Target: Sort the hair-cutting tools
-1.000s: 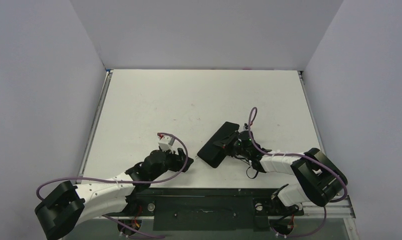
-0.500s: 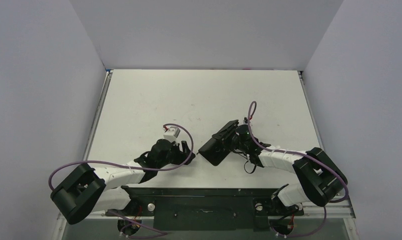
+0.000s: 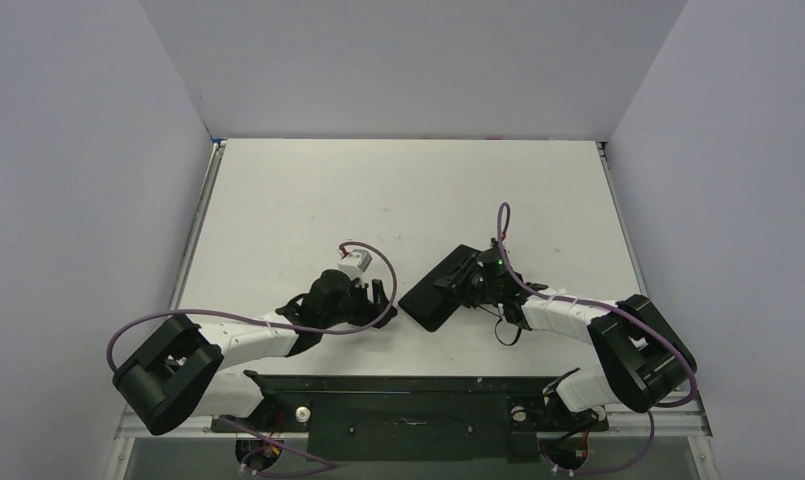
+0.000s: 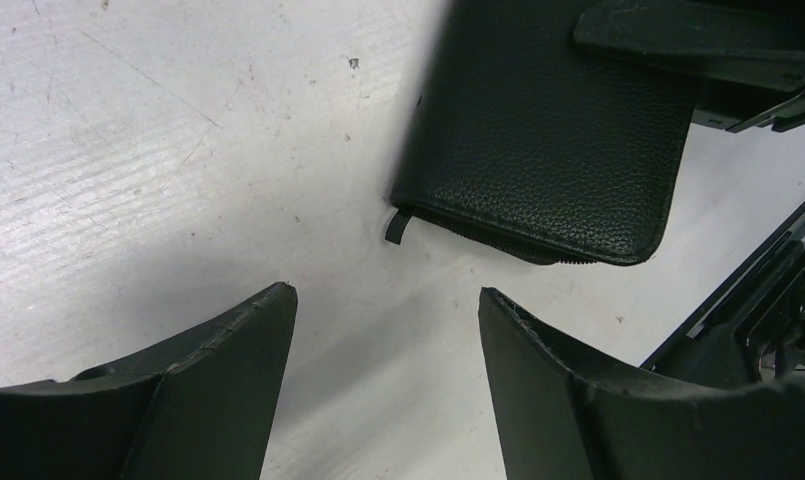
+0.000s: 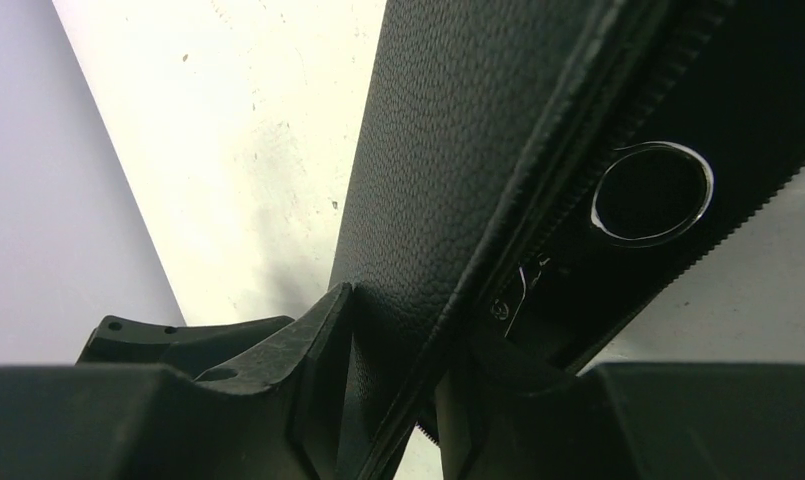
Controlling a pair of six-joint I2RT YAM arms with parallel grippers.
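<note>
A flat black zip case (image 3: 433, 295) lies mid-table; it also shows in the left wrist view (image 4: 548, 150). My right gripper (image 3: 478, 280) is shut on the case's upper flap (image 5: 458, 120) and holds it partly open at the zip edge. In the gap, one silver finger ring of the scissors (image 5: 658, 146) shows inside the case; the rest of the scissors is hidden. The black comb is not in view. My left gripper (image 3: 383, 300) is open and empty just left of the case's near corner, with bare table between its fingertips (image 4: 278, 300).
The case's zip pull tab (image 4: 398, 225) sticks out at its near-left corner. The black mounting rail (image 3: 398, 400) runs along the near table edge. White walls close in the table on the left, back and right.
My left gripper has moved right and away from the near edge, up to the case. The right gripper stays clamped on the case flap and has shifted only slightly.
</note>
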